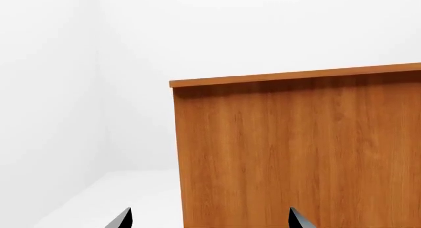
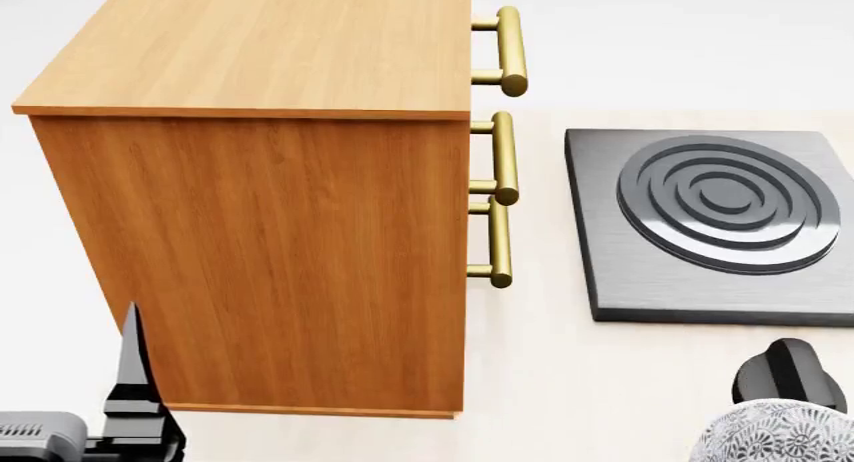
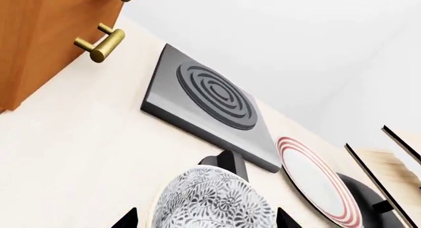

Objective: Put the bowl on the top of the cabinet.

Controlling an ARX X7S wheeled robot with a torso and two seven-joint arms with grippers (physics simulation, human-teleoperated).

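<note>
While the bowl (image 3: pixel 214 201) sits low, the cabinet (image 2: pixel 267 42) top lies bare.

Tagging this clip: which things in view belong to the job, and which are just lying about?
Job:
- bowl, low between the right tool's fingertips
- cabinet, top bare where visible

Lying about:
- hob, beside the cabinet
- plate, red-ringed, beyond the hob
- rack, pale wood, only partly in view
- black knob by the bowl
</note>
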